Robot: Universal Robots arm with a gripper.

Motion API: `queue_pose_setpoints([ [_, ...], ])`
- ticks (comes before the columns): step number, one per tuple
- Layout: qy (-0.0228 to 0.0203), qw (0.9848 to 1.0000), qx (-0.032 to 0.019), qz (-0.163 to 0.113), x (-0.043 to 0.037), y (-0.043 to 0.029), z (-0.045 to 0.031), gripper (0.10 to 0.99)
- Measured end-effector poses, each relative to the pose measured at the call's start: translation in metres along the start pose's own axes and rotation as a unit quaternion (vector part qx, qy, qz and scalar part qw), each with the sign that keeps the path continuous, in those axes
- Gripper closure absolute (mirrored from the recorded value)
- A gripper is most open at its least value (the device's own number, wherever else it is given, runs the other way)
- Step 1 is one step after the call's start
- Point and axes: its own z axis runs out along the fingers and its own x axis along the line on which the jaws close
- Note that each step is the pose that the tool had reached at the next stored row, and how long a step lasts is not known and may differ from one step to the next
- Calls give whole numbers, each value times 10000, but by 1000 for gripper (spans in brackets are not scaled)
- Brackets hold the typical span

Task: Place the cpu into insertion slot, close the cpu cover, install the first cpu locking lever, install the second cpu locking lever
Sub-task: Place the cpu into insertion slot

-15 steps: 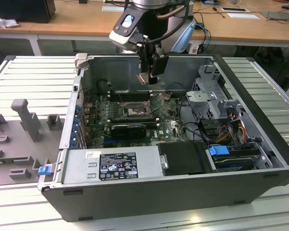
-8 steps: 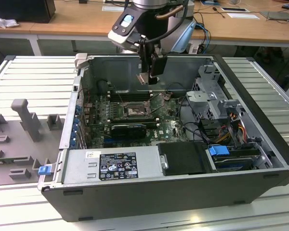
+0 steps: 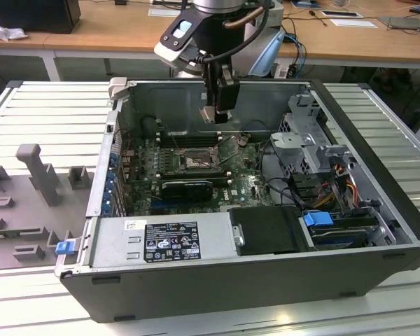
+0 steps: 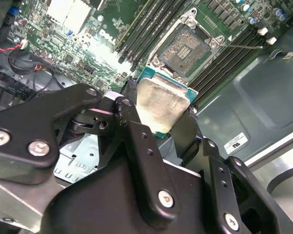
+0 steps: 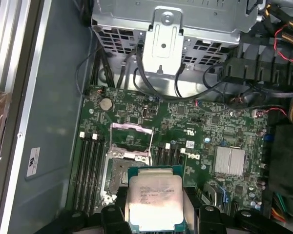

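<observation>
Silver-beige metal on top: we have the small flat square cpu [image 4: 161,105] pinched by its edges in the black gripper [image 4: 158,124], face up above the dark-framed insertion slot [image 4: 185,48] with its tan contact field. The thin grey cpu cover [image 5: 131,126] stands tipped up, likely to keep the socket open.

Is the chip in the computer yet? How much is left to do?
Not yet. The claw grips the cpu above the bare slot. The cover is open, nothing seated. Left: seating the cpu, closing the cover, both levers.
</observation>
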Motion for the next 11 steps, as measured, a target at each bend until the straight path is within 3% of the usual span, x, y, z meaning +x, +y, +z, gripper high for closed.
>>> queue_pose_setpoints([
  [3, -15, 9998, -3, 176, 0, 0, 1, 557],
  [4, -29, 9994, -7, 359, 1, 0, 6, 557],
  [8, -32, 9992, 6, 388, 12, -7, 93, 557],
  [11, -32, 9992, 7, 387, 11, -8, 113, 557],
])
